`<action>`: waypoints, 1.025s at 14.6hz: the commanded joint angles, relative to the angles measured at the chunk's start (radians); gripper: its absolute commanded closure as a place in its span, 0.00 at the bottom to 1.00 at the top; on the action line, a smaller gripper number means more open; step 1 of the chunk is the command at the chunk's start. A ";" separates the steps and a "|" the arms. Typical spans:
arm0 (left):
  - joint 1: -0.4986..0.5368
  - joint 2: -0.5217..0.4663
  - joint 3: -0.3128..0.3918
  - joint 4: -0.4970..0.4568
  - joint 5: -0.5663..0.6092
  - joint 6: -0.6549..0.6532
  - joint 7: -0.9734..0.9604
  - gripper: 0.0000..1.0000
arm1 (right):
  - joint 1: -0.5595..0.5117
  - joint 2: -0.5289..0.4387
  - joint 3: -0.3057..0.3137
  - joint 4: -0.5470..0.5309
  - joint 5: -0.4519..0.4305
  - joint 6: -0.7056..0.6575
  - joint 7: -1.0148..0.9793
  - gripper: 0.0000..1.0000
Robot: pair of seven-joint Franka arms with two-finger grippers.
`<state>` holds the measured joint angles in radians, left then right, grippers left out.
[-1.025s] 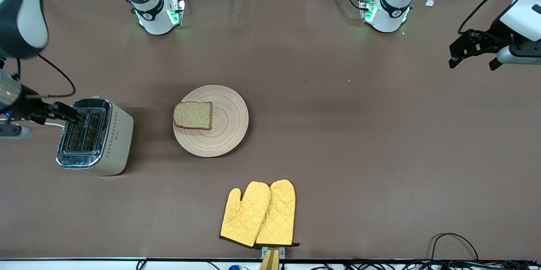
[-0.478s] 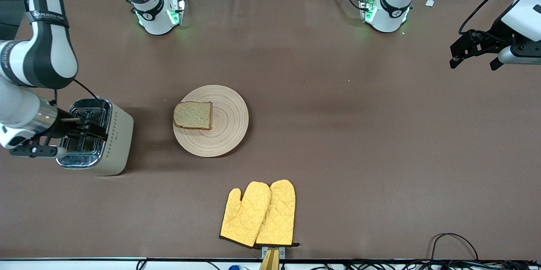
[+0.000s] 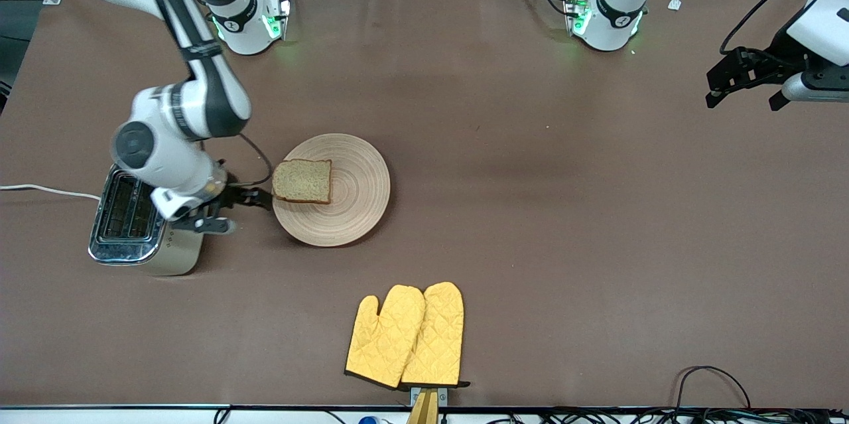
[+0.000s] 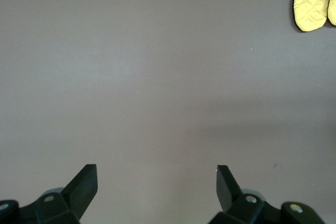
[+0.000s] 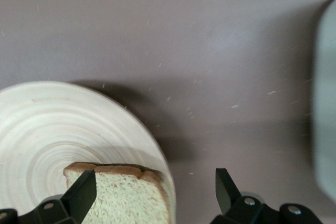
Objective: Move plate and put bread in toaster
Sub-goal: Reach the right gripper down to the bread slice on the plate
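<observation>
Wooden plate (image 3: 331, 190) mid-counter, bread (image 3: 302, 180) on its toaster (image 3: 142, 221)-side edge; right gripper (image 3: 255, 198) just beside that edge, jaws spread, empty. Left gripper (image 3: 739, 82) waits, spread. Right wrist: bread (image 5: 126, 195) partly between jaws, right arm nearer

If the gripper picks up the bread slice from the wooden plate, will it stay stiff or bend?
The bread looks thin and porous, so it will probably sag or crumble if squeezed hard. It lies flat at the edge of the plate, so it likely slides easily. It seems very light.
</observation>
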<state>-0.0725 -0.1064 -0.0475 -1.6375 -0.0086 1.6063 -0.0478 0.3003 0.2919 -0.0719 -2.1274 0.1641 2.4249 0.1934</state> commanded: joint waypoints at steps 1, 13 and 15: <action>0.003 0.008 0.003 0.016 -0.011 0.000 0.000 0.00 | 0.028 -0.066 -0.008 -0.166 0.026 0.112 0.003 0.00; 0.005 0.011 0.003 0.016 -0.011 0.000 0.005 0.00 | 0.023 -0.063 -0.008 -0.181 0.028 0.045 0.001 0.43; 0.005 0.011 0.005 0.016 -0.011 -0.002 0.008 0.00 | 0.022 -0.063 -0.008 -0.183 0.028 0.049 0.001 0.44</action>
<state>-0.0711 -0.1032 -0.0464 -1.6375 -0.0086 1.6064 -0.0477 0.3269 0.2619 -0.0821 -2.2737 0.1734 2.4707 0.1945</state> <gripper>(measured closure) 0.000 0.436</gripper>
